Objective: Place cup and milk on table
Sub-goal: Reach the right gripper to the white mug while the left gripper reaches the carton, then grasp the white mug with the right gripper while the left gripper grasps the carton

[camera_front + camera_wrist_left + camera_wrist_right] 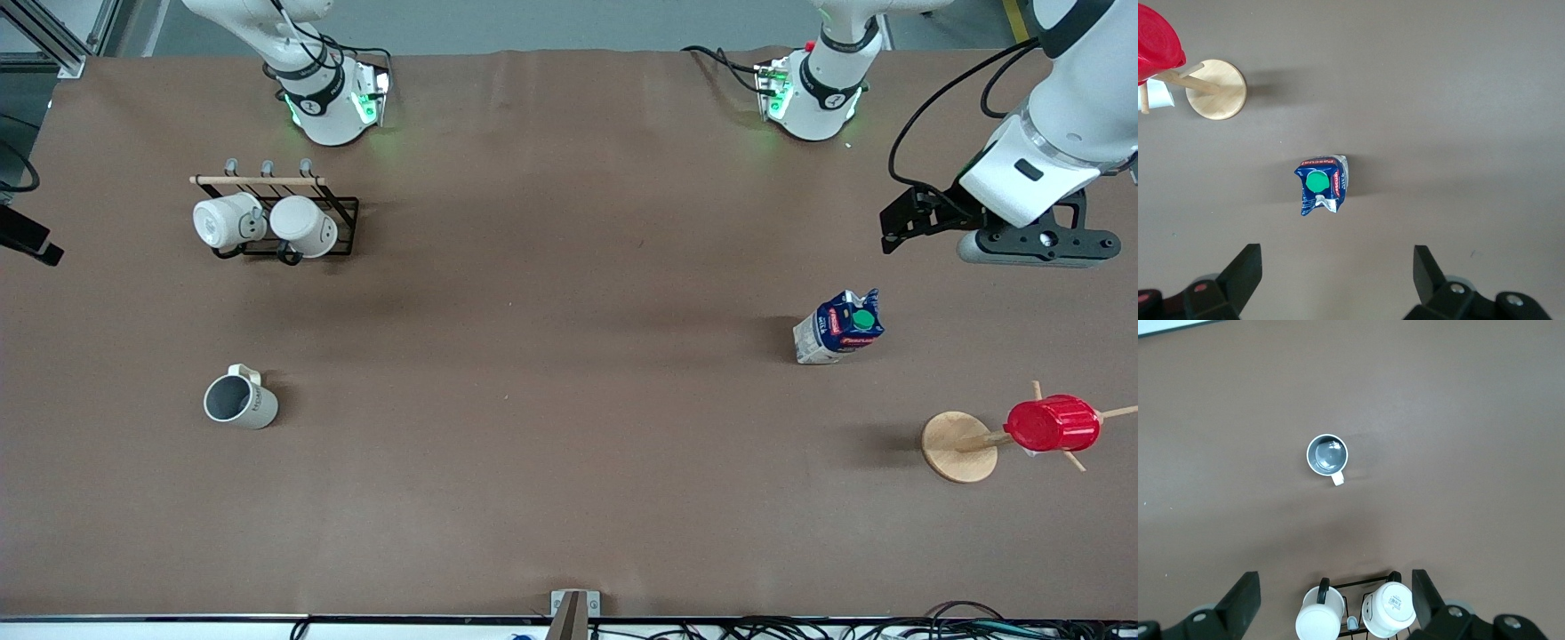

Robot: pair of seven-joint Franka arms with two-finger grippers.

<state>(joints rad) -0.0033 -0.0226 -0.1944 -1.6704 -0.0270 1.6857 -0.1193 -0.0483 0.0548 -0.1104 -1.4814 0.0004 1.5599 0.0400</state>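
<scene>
Standing upright on the table [569, 444], the cup [240, 402] and the milk [840, 327] sit well apart, while the left gripper [1338, 280] and right gripper [1336, 603] hover above with fingers spread.

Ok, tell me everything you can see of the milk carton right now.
The milk carton is a small gable-top pack: dark blue upper part with a red label, round green cap, white lower part, looking like coated card. Its top fold looks a little crumpled. It stands upright on the brown table, toward the left arm's end, farther from the front camera than the wooden mug tree with its red cup. Nothing touches it but the table; the left tool hangs open above it.
</scene>
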